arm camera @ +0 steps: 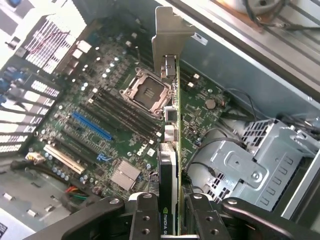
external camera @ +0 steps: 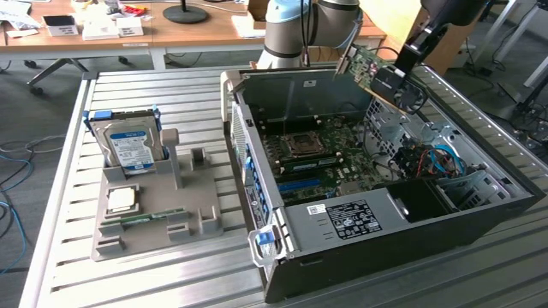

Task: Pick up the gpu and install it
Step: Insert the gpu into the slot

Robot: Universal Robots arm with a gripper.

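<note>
The gpu [external camera: 366,66] is a green card with a black fan and a silver end bracket. It hangs tilted in the air above the far rim of the open computer case [external camera: 385,244]. My gripper [external camera: 407,59] is shut on it from the exterior view's right. In the wrist view the gpu [arm camera: 174,125] stands edge-on between my fingers [arm camera: 145,215], and its bracket [arm camera: 170,35] points away from my gripper [arm camera: 172,222]. Below it lies the motherboard [arm camera: 115,115] with an empty CPU socket [arm camera: 148,91] and a blue slot [arm camera: 92,126].
On the exterior view's left a grey fixture [external camera: 158,224] holds a hard drive [external camera: 128,144], a CPU chip [external camera: 122,200] and a memory stick [external camera: 150,217]. A drive cage [arm camera: 255,160] and cables [external camera: 432,160] sit inside the case. A wooden desk [external camera: 197,32] stands behind the slatted table.
</note>
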